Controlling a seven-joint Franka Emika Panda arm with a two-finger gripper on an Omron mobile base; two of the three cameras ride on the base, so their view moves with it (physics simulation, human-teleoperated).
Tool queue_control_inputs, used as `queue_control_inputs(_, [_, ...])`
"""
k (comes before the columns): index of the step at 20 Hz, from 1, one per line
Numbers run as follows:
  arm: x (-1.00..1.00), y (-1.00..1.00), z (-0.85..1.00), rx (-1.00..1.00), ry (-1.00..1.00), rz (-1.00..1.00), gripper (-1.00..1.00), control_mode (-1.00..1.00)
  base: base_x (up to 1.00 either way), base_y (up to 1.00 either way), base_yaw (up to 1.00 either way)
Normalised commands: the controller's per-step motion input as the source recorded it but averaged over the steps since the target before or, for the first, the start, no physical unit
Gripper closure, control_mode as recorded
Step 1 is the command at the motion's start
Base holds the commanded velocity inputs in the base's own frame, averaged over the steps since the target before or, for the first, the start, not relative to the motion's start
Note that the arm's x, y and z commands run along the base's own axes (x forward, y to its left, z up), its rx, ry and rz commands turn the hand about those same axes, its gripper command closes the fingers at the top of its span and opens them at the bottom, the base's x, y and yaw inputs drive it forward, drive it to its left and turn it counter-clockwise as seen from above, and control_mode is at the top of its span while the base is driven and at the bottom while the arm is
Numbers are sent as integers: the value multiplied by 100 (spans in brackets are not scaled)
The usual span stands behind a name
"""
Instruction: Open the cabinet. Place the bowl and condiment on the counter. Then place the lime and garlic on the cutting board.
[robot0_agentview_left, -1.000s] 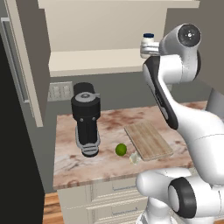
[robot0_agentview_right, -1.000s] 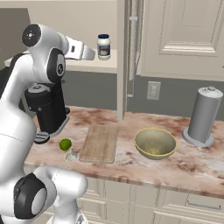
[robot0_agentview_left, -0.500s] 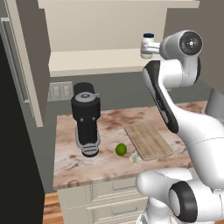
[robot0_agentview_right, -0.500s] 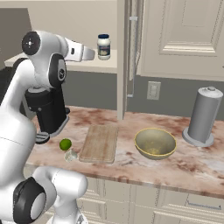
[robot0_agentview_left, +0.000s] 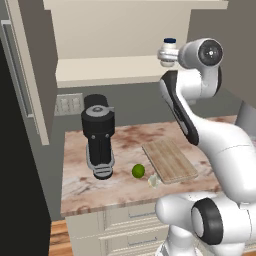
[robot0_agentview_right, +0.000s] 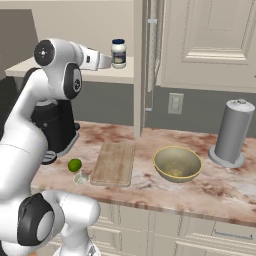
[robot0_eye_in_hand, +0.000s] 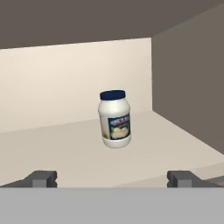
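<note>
- Condiment jar (robot0_agentview_left: 169, 51) stands on the open cabinet's shelf (robot0_agentview_left: 105, 74) at upper right of the left base view; lime (robot0_agentview_left: 138, 171) and garlic (robot0_agentview_left: 153, 181) lie beside the cutting board (robot0_agentview_left: 169, 160) at centre.
- Right base view: bowl (robot0_agentview_right: 177, 164) sits on the counter (robot0_agentview_right: 220, 185), right of centre.
- Hand view: gripper (robot0_eye_in_hand: 114, 178) gapes wide at the bottom, the jar apart at centre.

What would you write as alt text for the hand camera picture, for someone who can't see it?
A small white condiment jar with a dark blue lid stands upright on a cream cabinet shelf, straight ahead of the robot's open gripper. The two dark fingertips sit wide apart at the bottom, short of the jar and not touching it.
</note>
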Motion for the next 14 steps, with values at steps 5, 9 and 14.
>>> queue_control_inputs(5, [29, 0, 0, 0, 0, 0, -100, -100, 0, 0, 0])
queue_control_inputs(9, [31, 0, 0, 0, 0, 0, -100, -100, 0, 0, 0])
queue_control_inputs(14, [31, 0, 0, 0, 0, 0, -100, -100, 0, 0, 0])
